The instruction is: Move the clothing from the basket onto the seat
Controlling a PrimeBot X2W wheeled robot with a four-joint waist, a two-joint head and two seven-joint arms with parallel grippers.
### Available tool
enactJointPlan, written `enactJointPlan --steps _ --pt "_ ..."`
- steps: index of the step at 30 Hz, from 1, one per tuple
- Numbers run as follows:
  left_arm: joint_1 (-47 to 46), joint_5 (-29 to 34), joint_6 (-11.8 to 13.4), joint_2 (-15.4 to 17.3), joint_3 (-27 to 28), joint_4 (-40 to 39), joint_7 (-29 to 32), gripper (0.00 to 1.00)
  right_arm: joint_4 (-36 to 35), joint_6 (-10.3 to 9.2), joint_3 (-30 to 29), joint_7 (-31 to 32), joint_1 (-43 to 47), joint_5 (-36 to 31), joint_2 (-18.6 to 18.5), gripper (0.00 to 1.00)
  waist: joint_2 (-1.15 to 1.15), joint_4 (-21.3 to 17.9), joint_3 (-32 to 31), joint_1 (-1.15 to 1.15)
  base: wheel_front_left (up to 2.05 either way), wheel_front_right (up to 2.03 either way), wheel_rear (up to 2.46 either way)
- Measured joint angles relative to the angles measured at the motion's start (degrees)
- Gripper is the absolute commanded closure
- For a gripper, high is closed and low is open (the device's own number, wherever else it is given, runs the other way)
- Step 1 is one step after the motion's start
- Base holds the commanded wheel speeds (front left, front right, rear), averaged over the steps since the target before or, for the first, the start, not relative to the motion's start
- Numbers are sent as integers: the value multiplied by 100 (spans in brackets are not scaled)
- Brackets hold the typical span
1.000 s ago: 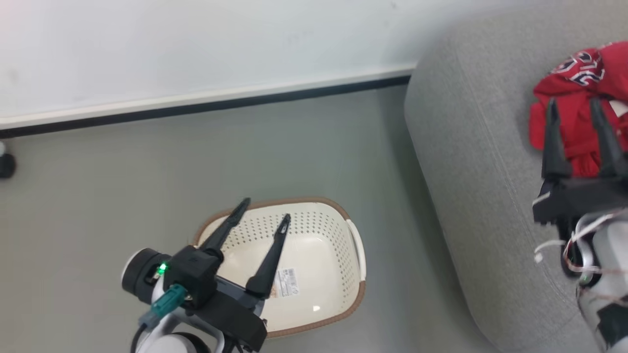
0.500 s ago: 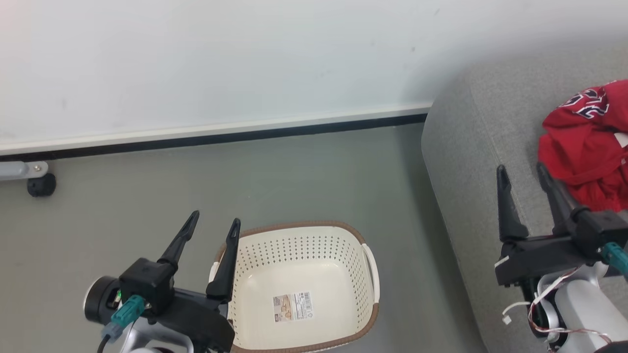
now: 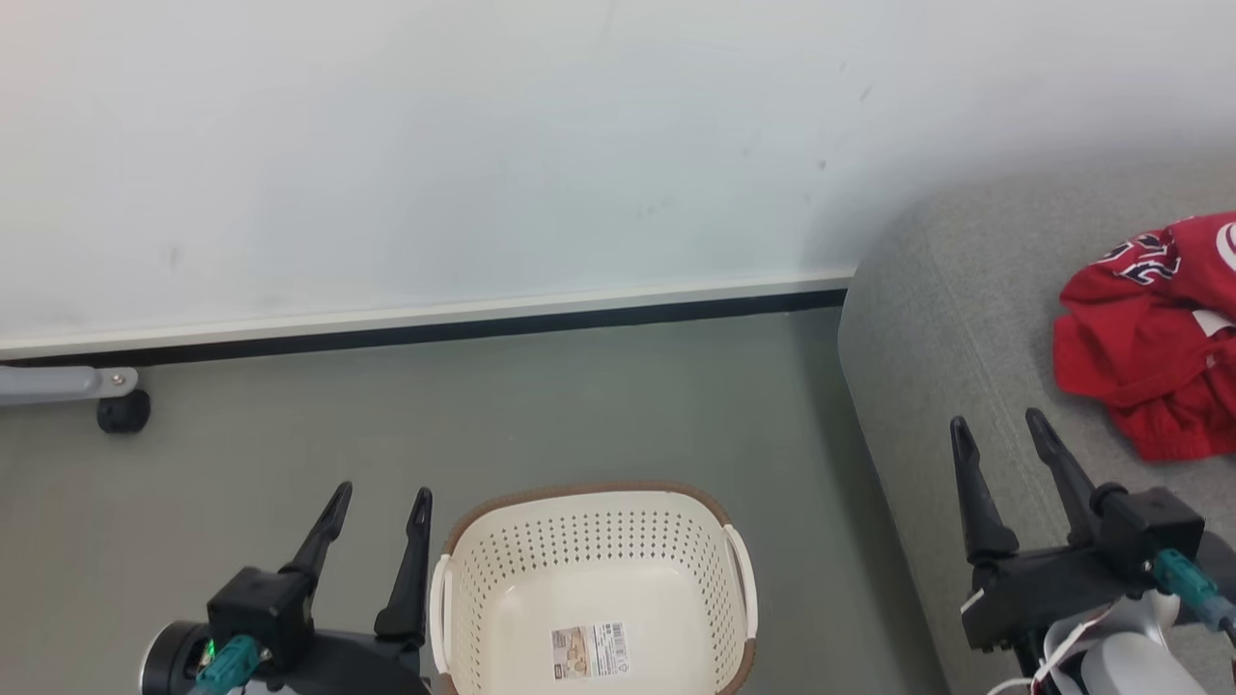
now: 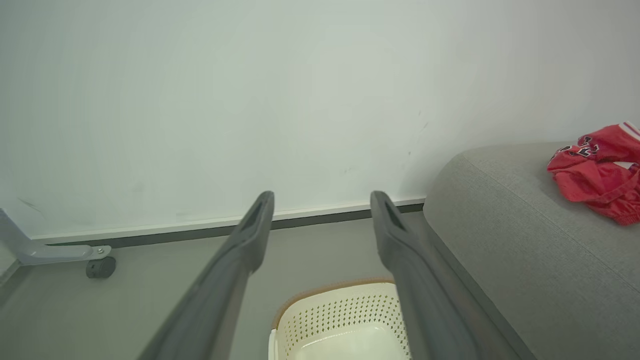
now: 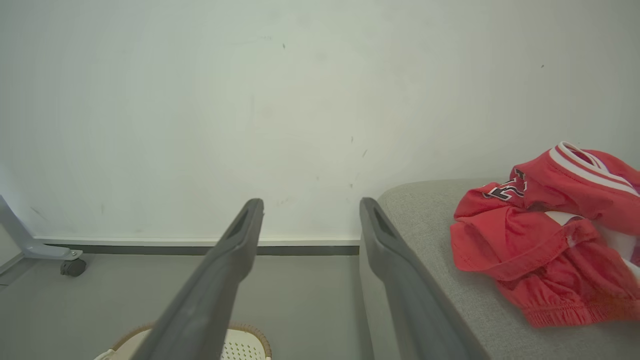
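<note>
Clothing point(image 3: 1149, 367) crumpled on seat point(image 3: 946, 338), right of basket point(image 3: 589, 541); long axis unclear, possibly wallward. Left pincer point(image 3: 382, 492), right pincer point(image 3: 997, 420) parted, holding nothing.

Floor point(image 3: 599, 396): open strip between wall point(image 3: 483, 145) and far rim of basket point(image 3: 589, 490). One obstacle at far left by the wall: grey frame leg point(image 3: 58, 383) with black caster point(image 3: 123, 412).

Basket: mouth faces up, open from above; perforated walls bound it.

Seat point(image 3: 927, 319): rounded side rises right of the basket, narrow floor gap between.

Seat top: clothing point(image 3: 1149, 347) heaped toward right; bare fabric from there to the left edge.

Left gripper point(image 3: 382, 492): fingers apart, just beside the basket's left handle.

Right gripper point(image 3: 997, 419): fingers apart over bare seat, near the clothing, not touching.
</note>
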Motion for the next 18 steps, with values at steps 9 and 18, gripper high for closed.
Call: enactJointPlan --steps 9,18 --pt "336 0 75 -66 172 -38 -48 0 -335 -42 -97 222 433 -179 -30 0 0 38 -229 0 0 0 0" --pt "416 1 82 -153 331 -79 -54 0 -632 -48 -243 449 665 -246 -41 0 1 19 -294 1 0 0 0"
